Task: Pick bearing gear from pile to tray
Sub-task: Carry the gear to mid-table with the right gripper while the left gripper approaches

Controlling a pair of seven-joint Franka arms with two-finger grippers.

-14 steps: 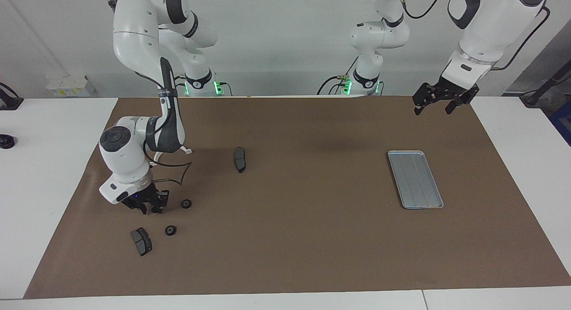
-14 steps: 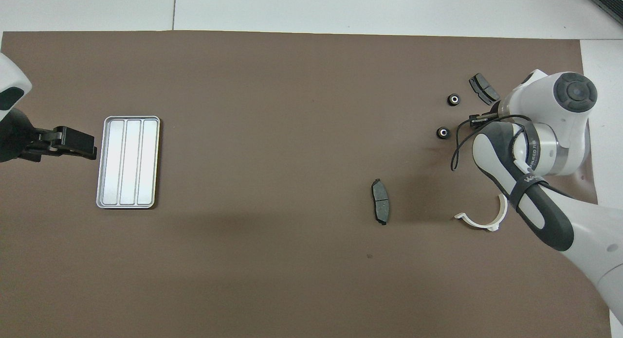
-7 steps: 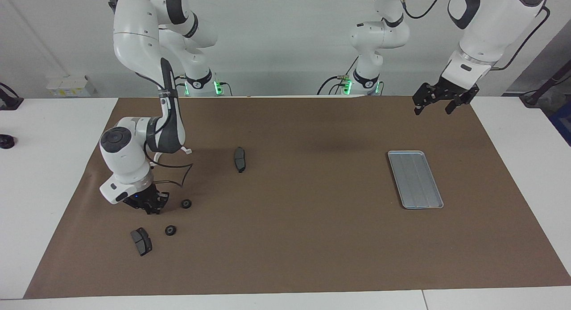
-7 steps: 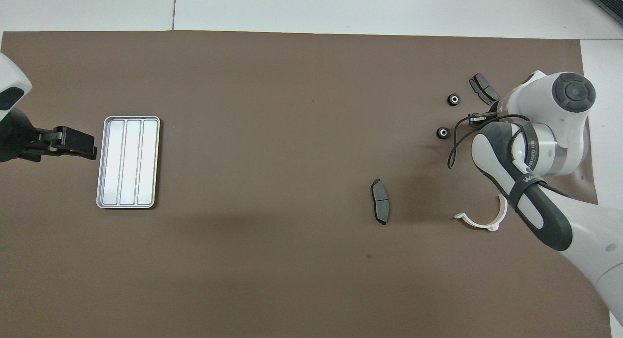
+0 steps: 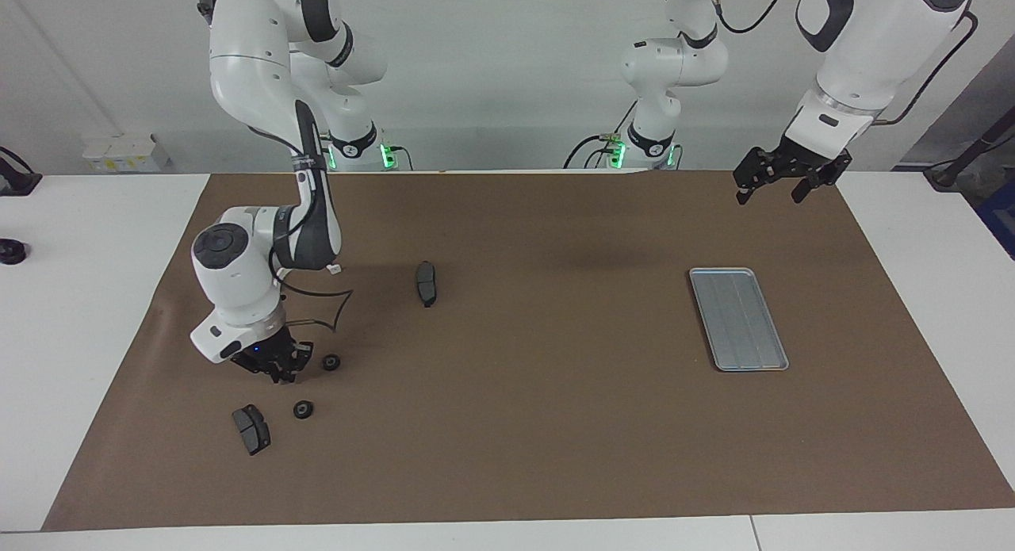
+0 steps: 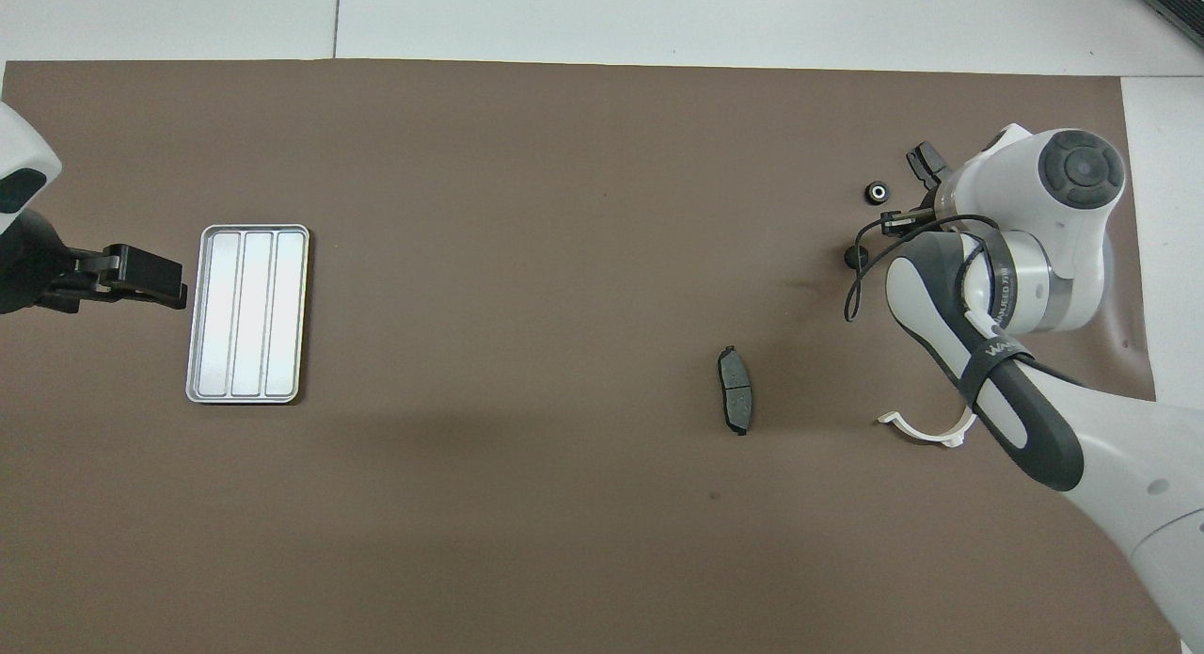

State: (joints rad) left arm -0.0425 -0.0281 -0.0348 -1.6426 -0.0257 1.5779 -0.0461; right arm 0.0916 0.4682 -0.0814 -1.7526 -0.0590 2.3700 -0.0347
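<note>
The pile lies at the right arm's end of the brown mat. It holds two small black gears (image 5: 331,362) (image 5: 302,409), a dark brake pad (image 5: 251,429) beside them, a second pad (image 5: 427,283) toward the middle, and a white half-ring bracket (image 6: 926,430). My right gripper (image 5: 279,369) hangs low over the mat, close beside the gear nearer to the robots. In the overhead view its wrist covers part of that gear (image 6: 855,255) and part of the pad (image 6: 926,160). The silver tray (image 5: 737,317) (image 6: 247,313) lies empty at the left arm's end. My left gripper (image 5: 781,188) (image 6: 150,278) waits open in the air beside the tray.
The brown mat (image 5: 555,424) covers most of the white table. A black cable loops from the right wrist (image 5: 317,317) over the mat beside the gears. A small black object (image 5: 11,251) sits on the bare table off the mat at the right arm's end.
The right wrist has shifted a little toward the nearer gear and turned; in the overhead view it now hides part of that gear and of the pad. The left arm has not moved.
</note>
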